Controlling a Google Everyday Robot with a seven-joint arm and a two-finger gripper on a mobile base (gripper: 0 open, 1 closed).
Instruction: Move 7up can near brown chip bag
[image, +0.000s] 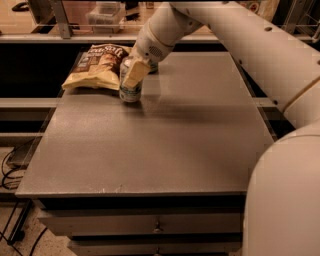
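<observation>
The 7up can (130, 93), white-silver with green lettering, is upright at the table's far left, its base on or just above the grey tabletop (150, 150). My gripper (131, 79) comes down from the upper right and is shut on the can, with a tan finger pad (134, 74) across its front. The brown chip bag (96, 66), dark brown above and yellow-tan below, lies flat just left of the can, almost touching it. The dark green can is hidden behind my arm.
My white arm (240, 45) crosses the table's far right and fills the right foreground. A drawer front (157, 227) sits under the table's near edge. Cables (10, 165) lie on the floor at left. A clear container (105, 12) stands on the back shelf.
</observation>
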